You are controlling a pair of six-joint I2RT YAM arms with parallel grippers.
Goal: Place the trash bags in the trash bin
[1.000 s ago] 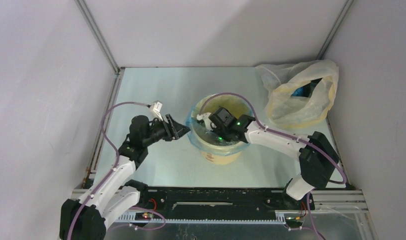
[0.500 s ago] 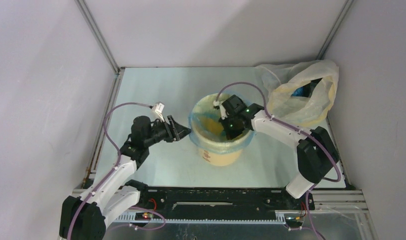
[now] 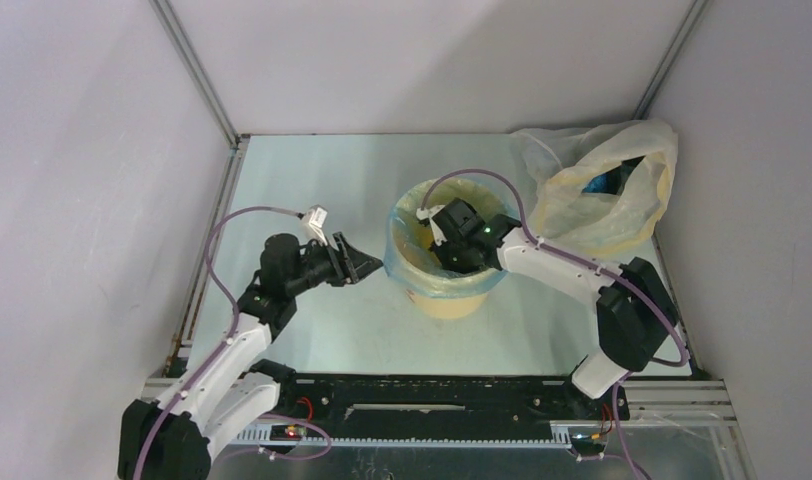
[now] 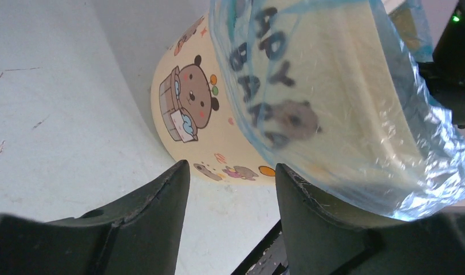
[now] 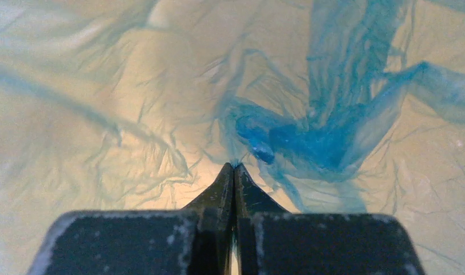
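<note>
The trash bin point(image 3: 447, 303), a yellow-orange bucket with cartoon bears, stands mid-table. A blue trash bag point(image 3: 399, 264) lines it, its film folded over the rim. My right gripper point(image 3: 452, 262) reaches down inside the bin. In the right wrist view it point(image 5: 235, 166) is shut, pinching a bunched bit of the blue bag point(image 5: 299, 137) at the fingertips. My left gripper point(image 3: 368, 264) is open and empty just left of the bin. In the left wrist view its jaws point(image 4: 230, 172) stand apart near the bin's side point(image 4: 190, 109), by the bag's overhanging edge point(image 4: 345, 120).
A larger pale yellowish see-through bag point(image 3: 602, 190) lies at the back right corner, something blue inside it. Grey walls close the table on the left, back and right. The black base rail point(image 3: 432, 395) runs along the near edge.
My right gripper has moved sideways inside the bin. The blue bag's edge now hangs further over the rim. My left arm has hardly moved.
</note>
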